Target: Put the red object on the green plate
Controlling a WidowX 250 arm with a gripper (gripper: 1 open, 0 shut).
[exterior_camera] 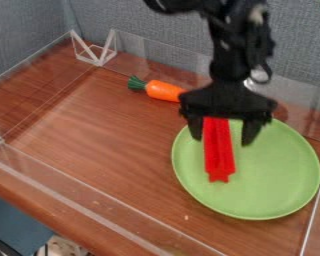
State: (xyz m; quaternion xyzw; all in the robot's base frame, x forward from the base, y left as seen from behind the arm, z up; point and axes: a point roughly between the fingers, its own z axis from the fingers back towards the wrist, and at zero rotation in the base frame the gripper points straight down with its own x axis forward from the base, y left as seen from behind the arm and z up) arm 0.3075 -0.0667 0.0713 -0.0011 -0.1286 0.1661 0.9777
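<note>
Camera | red object (pixel 220 150) lies on green plate (pixel 286 176) | gripper (pixel 227 128) open | no writing legible

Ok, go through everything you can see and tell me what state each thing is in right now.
red object: lying flat on the green plate, not gripped.
green plate: flat on the table, holding the red object.
gripper: open, fingers spread either side of the red object's far end.
carrot: lying on the table beside the plate.

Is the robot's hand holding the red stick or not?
No, nothing is held. The hand is open, its fingers spread on either side of the red stick, which lies flat on the green plate.
</note>
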